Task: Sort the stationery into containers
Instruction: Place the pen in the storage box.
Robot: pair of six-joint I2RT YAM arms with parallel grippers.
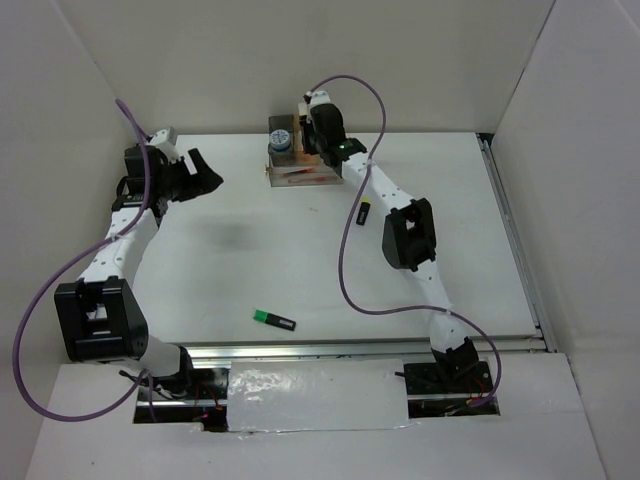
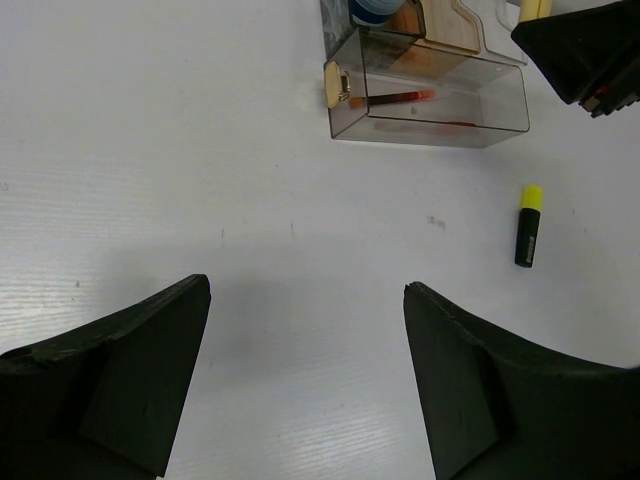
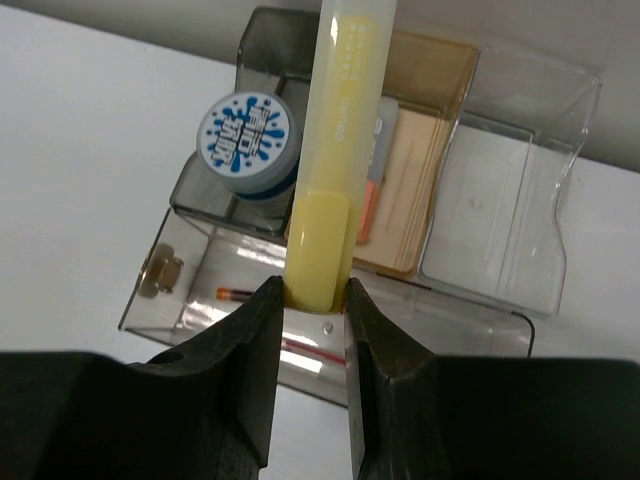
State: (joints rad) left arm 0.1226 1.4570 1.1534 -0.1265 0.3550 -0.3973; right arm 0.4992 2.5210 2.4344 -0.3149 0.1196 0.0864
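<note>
- Green highlighter (image 1: 273, 319) loose, low centre of top view, axis left-right, nearer left arm's base.
- Yellow highlighter (image 1: 365, 211) mid-frame, just beside right arm.
- Left gripper (image 2: 305, 330) spread, empty, upper left, well apart from organiser (image 2: 440, 132).
- Right gripper (image 3: 312, 296) pinches stick (image 3: 345, 120) at its near end; stick axis runs straight up-frame over organiser, top centre.
- Tin (image 3: 242, 135) just left of stick, brown compartment (image 3: 425, 180) just right: I judge that the drop target.
</note>
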